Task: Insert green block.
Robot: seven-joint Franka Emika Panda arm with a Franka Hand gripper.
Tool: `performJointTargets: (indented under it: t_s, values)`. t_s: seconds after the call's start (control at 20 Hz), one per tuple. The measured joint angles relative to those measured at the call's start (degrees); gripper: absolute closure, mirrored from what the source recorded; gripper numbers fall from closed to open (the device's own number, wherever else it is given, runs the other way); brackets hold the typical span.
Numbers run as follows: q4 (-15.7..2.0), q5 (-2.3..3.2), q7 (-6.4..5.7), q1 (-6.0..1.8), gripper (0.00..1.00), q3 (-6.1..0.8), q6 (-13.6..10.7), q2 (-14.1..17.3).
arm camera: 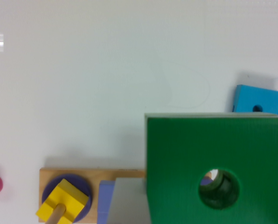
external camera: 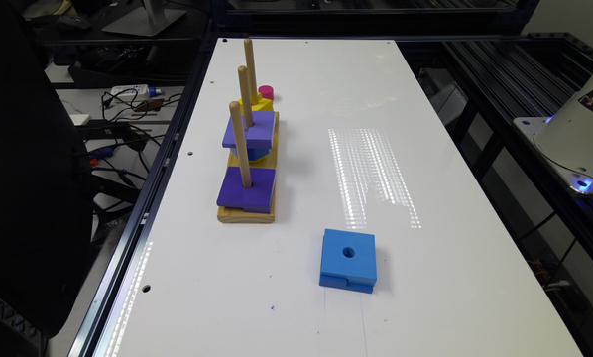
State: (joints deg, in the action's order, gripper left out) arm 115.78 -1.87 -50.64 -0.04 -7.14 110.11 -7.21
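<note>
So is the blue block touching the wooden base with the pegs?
Apart. The exterior view shows bare white table between the blue block and the wooden base.

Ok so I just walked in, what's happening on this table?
The robot arm is holding the green block in the air, close under its wrist camera and above the wooden peg base. It is not on a peg yet. The base's three pegs already carry a purple block on the nearest, another purple block on the middle one and a yellow block on the farthest. A blue square block lies loose on the white table.
</note>
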Motion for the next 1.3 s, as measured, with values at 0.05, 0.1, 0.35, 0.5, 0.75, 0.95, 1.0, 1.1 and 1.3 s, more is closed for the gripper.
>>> performJointTargets:
  t_s: [0.05, 0.1, 0.35, 0.5, 0.75, 0.95, 1.0, 1.1, 1.3]
  values:
    - [0.03, 0.0, 0.0, 0.0, 1.0, 0.0, 0.0, 0.0]
    - [0.03, 0.0, 0.0, 0.0, 1.0, 0.0, 0.0, 0.0]
    - [0.1, 0.0, 0.0, -0.01, 1.0, 0.0, 0.0, 0.0]
    - [0.21, 0.0, 0.0, -0.02, 1.0, 0.0, 0.0, 0.0]
    - [0.23, 0.0, 0.0, -0.02, 1.0, 0.0, 0.0, 0.0]
    - [0.25, 0.0, 0.0, -0.01, 1.0, -0.03, 0.0, 0.0]
    - [0.26, 0.0, 0.0, 0.0, 1.0, -0.04, 0.0, 0.1]
    - [0.26, 0.0, 0.01, 0.0, 1.0, -0.11, 0.1, 0.2]
    - [0.32, 0.0, 0.0, 0.0, 1.0, -0.41, 1.1, 1.0]
